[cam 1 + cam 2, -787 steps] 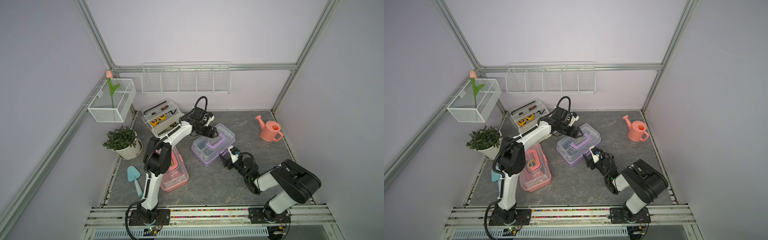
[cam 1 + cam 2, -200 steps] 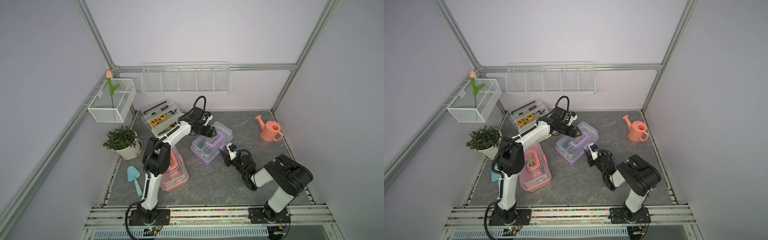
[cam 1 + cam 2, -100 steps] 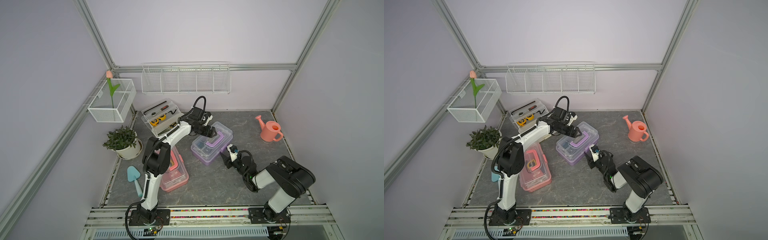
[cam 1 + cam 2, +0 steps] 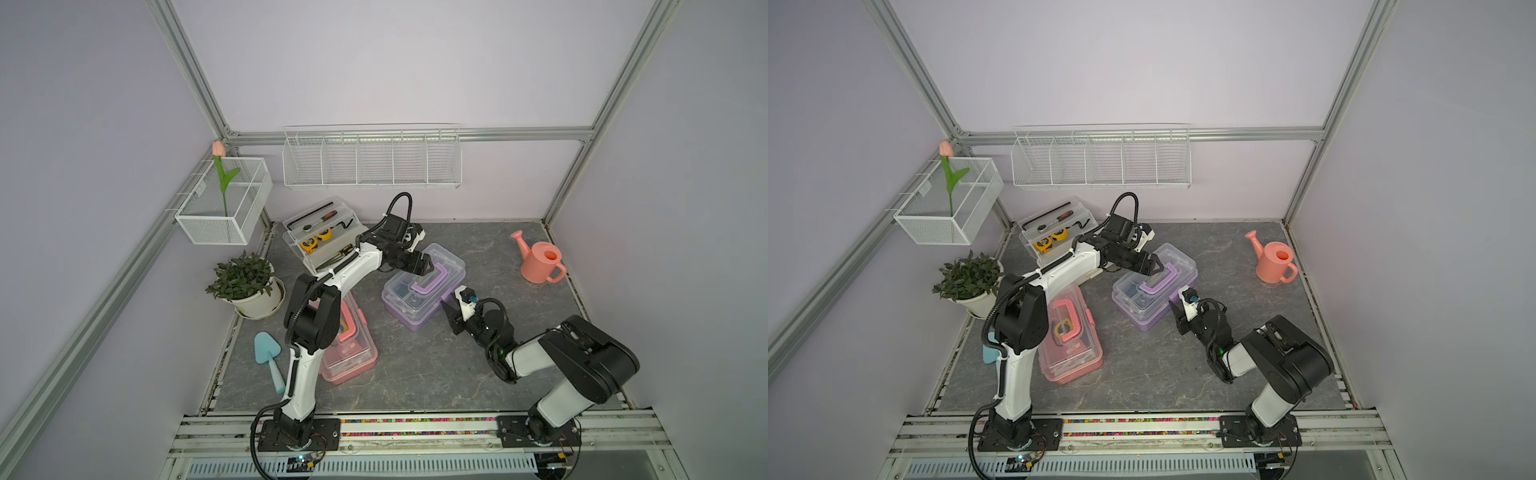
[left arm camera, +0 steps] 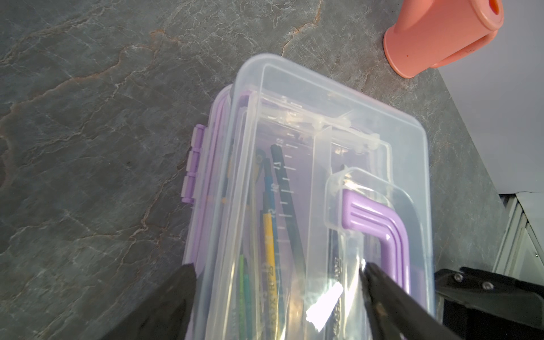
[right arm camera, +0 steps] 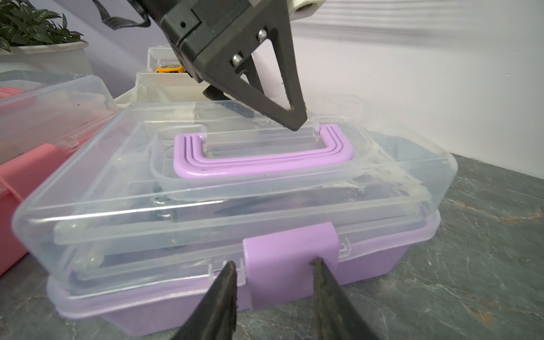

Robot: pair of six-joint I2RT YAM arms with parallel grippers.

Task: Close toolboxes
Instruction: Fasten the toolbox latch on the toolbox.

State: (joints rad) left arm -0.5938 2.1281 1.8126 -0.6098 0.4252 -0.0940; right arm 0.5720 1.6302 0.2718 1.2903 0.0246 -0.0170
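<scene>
The purple toolbox (image 4: pixel 419 291) (image 4: pixel 1150 299) lies mid-table with its clear lid down. My left gripper (image 4: pixel 428 266) (image 5: pixel 278 269) is open on top of the lid. One of its fingertips (image 6: pixel 294 125) rests beside the purple handle (image 6: pixel 262 153), the other at the lid's hinge-side edge. My right gripper (image 4: pixel 446 307) (image 6: pixel 274 263) is closing and low at the box front. One finger touches the purple latch (image 6: pixel 290 265), the other is just beside it. The pink toolbox (image 4: pixel 349 353) has its lid down. The white toolbox (image 4: pixel 324 237) stands open with its trays showing.
A pink watering can (image 4: pixel 540 266) stands at the back right. A potted plant (image 4: pixel 245 282) and a blue trowel (image 4: pixel 268 357) are along the left edge. Wire baskets (image 4: pixel 372 162) hang on the back wall and the left wall (image 4: pixel 224 203).
My right gripper has shifted slightly at the front of the purple toolbox, staying by the latch. The left arm and the other boxes have not moved, but the purple toolbox has shifted slightly to the back left.
</scene>
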